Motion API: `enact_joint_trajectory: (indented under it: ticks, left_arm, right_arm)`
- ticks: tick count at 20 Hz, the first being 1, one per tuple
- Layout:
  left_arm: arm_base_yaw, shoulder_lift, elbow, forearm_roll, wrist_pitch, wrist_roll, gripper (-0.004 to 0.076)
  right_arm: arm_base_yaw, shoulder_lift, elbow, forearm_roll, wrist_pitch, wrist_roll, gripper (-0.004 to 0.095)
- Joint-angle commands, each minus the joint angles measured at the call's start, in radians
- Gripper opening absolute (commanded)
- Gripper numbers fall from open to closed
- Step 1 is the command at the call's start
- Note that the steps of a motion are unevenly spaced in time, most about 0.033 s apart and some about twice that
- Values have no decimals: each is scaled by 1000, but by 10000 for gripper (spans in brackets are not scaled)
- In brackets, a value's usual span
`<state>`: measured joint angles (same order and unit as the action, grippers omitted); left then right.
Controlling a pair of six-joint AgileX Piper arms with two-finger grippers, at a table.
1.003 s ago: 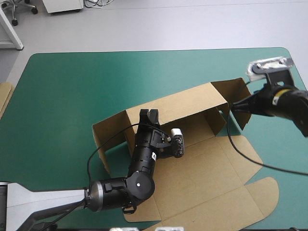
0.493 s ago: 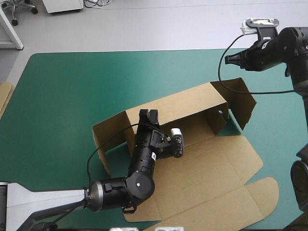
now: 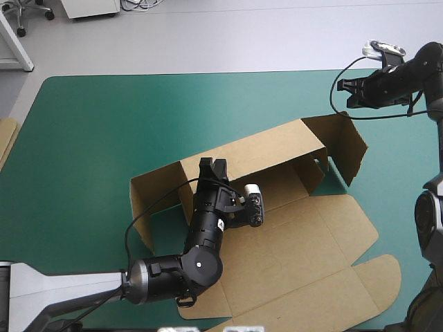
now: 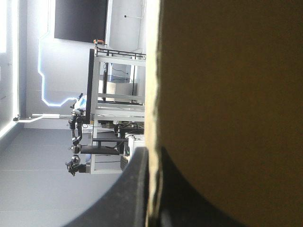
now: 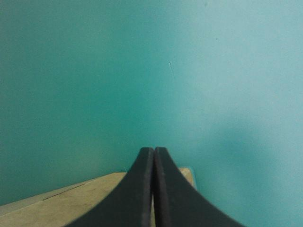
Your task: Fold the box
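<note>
the box [image 3: 291,235] lies around the middle of the bench [image 3: 104,117], a little toward its right edge — half built. the long back wall [image 3: 270,149] stands up, with a right end flap [image 3: 349,149] and a left end flap [image 3: 142,204] raised at its ends. the base and the lid [image 3: 332,283] lie flat toward the near right corner.

the left pincer [image 3: 214,166] pinches the top edge of the back wall near its left end, the black fingers [image 4: 130,198] all but pressed together with the brown board between them. the hold looks meant to keep that wall upright and steady the sheet, so the flaps can be turned in without the wall dropping back. the left arm reaches in from the near left corner, elbow low over the base, forearm slanting up to the wall's rim.

the right pincer [image 3: 348,92] touches nothing; its fingers [image 5: 139,198] are pressed together in one point. it hangs raised over the far right corner of the bench, beyond the right end flap and apart from it, pointing toward the left edge. its wrist view shows bare teal-green cover ahead and a corner of brown board beneath the pincer. judged from the earlier pictures, it has moved away from the flap toward the far edge of the bench.
</note>
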<state>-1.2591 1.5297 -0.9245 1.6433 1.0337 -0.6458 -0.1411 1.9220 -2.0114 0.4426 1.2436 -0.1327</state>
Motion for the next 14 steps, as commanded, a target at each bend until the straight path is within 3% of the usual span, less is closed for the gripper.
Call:
enact_joint_trajectory:
  ticks: [1,5,14]
  left_arm:
    - [-9,-36,-24,37,42,-12,-10]
    - [-9,-36,-24,29,43,-3,-10]
    - [-9,-36,-24,27,46,-3,-10]
  right_arm:
    - [-15,-35,-35,118,-1,-47,-20]
    - [-15,-19,-35,204,1,-70,-20]
    - [5,-30,-26,197,3,-61,-19]
